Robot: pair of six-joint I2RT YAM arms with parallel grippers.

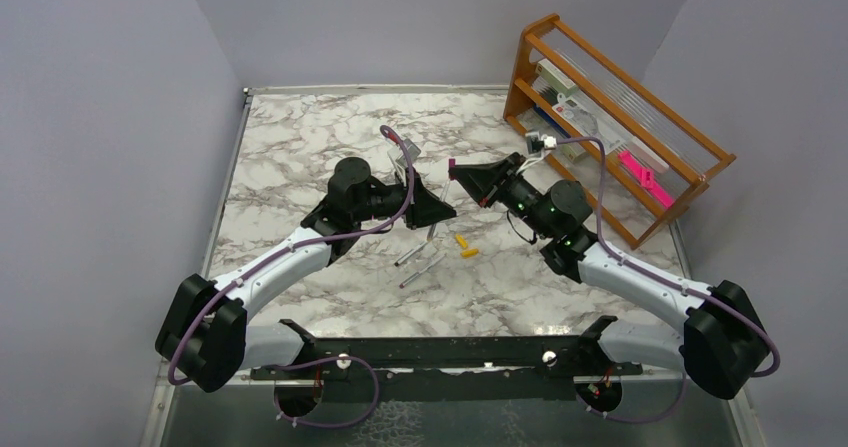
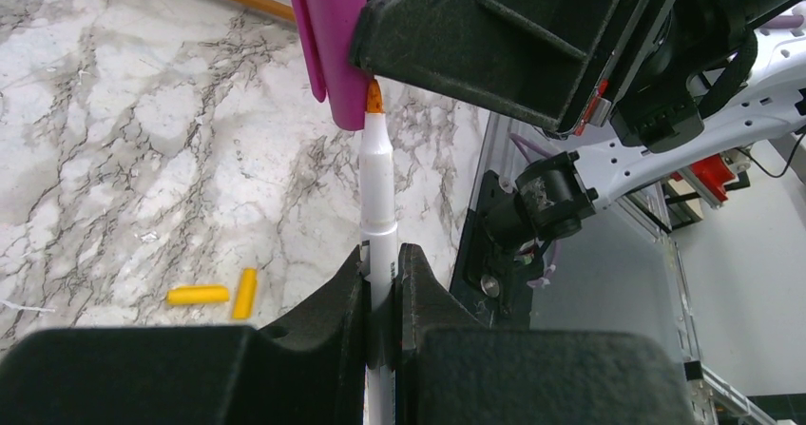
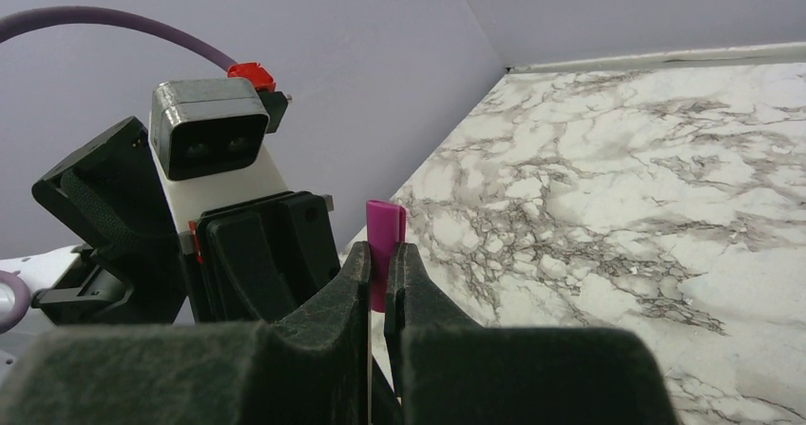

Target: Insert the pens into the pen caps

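Observation:
My left gripper [image 2: 382, 259] is shut on a white pen [image 2: 378, 206] and holds it above the table. The pen's orange tip [image 2: 374, 97] is at the mouth of the magenta cap [image 2: 333, 45]. My right gripper [image 3: 382, 259] is shut on that magenta cap [image 3: 384, 240]. In the top view the two grippers, left [image 1: 440, 210] and right [image 1: 458, 174], meet over the table's middle. Two yellow caps [image 1: 461, 239] [image 1: 469, 253] lie below them, also in the left wrist view [image 2: 198, 295] [image 2: 246, 292]. Two more pens [image 1: 410, 256] [image 1: 420, 272] lie on the marble.
A wooden rack [image 1: 620, 117] stands at the back right and holds a flat bright-pink object [image 1: 645, 180]. The marble tabletop [image 1: 300, 167] is walled on the left, back and right. A black mounting rail [image 1: 450, 352] runs along the near edge.

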